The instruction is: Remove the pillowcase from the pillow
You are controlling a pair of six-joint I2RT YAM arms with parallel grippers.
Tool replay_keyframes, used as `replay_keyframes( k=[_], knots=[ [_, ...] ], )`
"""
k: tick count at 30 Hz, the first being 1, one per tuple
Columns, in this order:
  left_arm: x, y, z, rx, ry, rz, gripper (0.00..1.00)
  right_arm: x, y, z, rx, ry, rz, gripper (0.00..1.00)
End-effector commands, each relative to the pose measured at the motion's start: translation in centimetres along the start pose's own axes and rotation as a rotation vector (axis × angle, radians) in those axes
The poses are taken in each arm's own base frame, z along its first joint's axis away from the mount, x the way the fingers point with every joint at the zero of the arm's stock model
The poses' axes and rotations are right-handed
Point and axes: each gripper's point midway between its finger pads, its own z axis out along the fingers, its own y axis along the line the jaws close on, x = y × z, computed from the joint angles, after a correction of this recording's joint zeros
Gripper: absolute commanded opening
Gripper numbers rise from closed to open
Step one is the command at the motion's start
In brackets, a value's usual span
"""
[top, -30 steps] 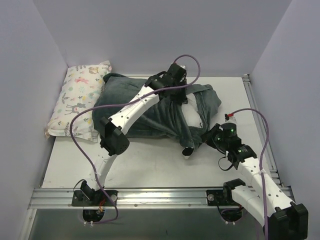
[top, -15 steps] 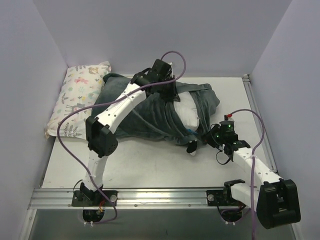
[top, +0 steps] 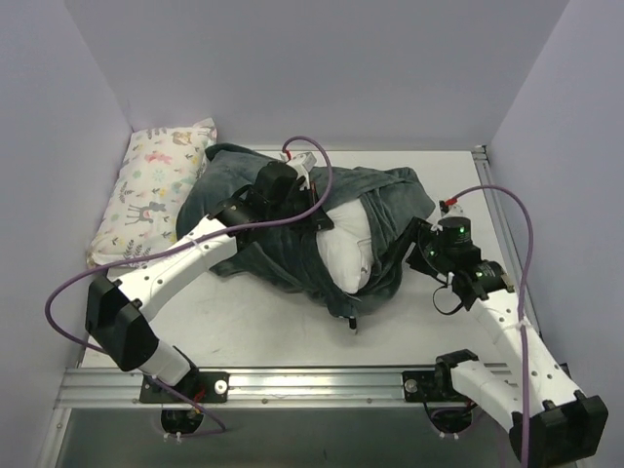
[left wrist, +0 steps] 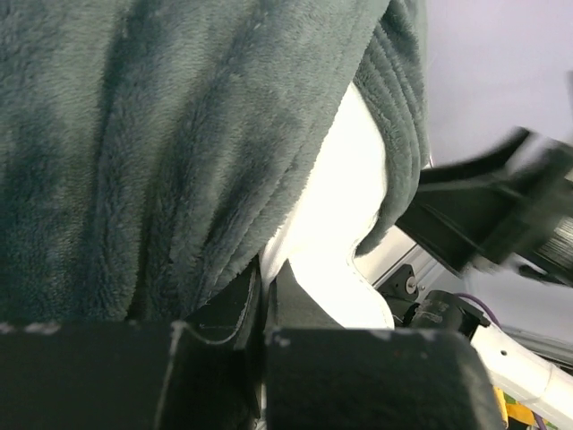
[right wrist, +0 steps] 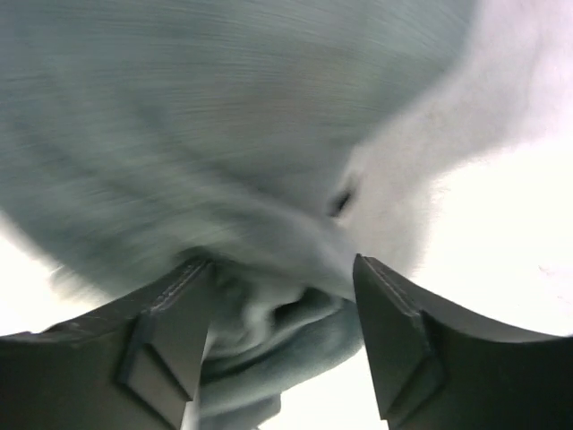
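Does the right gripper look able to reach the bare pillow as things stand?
Probably yes: the pillow lies exposed just beside the right gripper, with only a fold of the pillowcase between them.

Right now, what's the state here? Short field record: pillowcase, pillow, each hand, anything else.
pillowcase: dark grey-teal plush, bunched, covering only part of the pillow
pillow: white, partly bare
left hand: fingers close together at the pillowcase edge; what they pinch is unclear
right hand: around bunched pillowcase fabric; view blurred
other: animal-print pillow at the far left of the table, touching neither hand
task: not yet done
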Motion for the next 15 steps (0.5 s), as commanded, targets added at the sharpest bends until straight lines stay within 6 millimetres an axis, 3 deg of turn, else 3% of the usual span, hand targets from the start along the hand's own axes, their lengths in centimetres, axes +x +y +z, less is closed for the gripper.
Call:
replay_keyframes(
  k=[1,4,10,12,13,15],
  knots=[
    [-2.7,0.1,-0.2,-0.008,-0.133,-0.011,0.00,-1.5,1.6,-4.2,-0.005,-0.078,-0.104,0.64],
    [-2.8,-0.4,-0.1,0.005,-0.137,-0.012,0.00,-1.6,3.7,-5.8,-0.050,-0.093,-0.163,0.69],
    [-2.6,-1.5,-0.6,0.019,-0.135,0.010,0.00,-2.1,5.9,-4.0,0.022,-0.071,-0.323,0.81],
    [-2.2,-1.4,-0.6,0.013,-0.127,0.014,0.00,-3.1,5.7,-3.5,0.099,-0.107,-0.358,0.82],
    [-1.9,-1.2,-0.7,0.010,-0.122,0.014,0.00,-2.9,5.0,-2.5,0.154,-0.082,-0.376,0.82],
    [-1.7,-1.4,-1.3,0.017,-0.126,0.018,0.00,-4.5,3.5,-2.2,0.272,-0.124,-0.394,0.77]
  ],
)
